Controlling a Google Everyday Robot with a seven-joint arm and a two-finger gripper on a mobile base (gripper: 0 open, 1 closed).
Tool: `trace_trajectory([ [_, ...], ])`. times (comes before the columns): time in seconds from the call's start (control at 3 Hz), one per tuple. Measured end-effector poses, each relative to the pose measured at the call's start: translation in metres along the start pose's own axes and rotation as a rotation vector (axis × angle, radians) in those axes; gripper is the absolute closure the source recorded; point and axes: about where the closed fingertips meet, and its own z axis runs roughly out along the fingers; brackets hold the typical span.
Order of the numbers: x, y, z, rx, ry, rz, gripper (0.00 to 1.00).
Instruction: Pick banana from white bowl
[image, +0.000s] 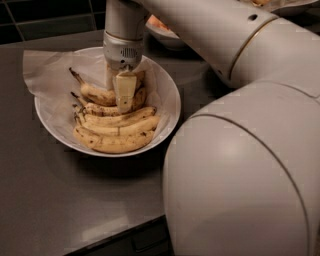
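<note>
The arm reaches in from the right, its broad pale elbow filling the near right of the view and its forearm crossing the top. The wrist points straight down into the white bowl, so the hand hangs vertically over the bowl's far half. It sits down at the banana, with a cream pad in front of the fruit's middle. Whether it is closed on the fruit, I cannot tell.

The banana lies at the back of the bowl on the paper, above the bunch. Its long axis runs left to right, the dark stem pointing up and left. The bowl stands on the grey worktop.
</note>
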Motion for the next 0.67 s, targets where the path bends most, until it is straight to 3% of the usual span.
trace_trajectory([
  [0.67, -0.0041, 0.0112, -0.0035, 0.007, 0.019, 0.006, 0.42],
])
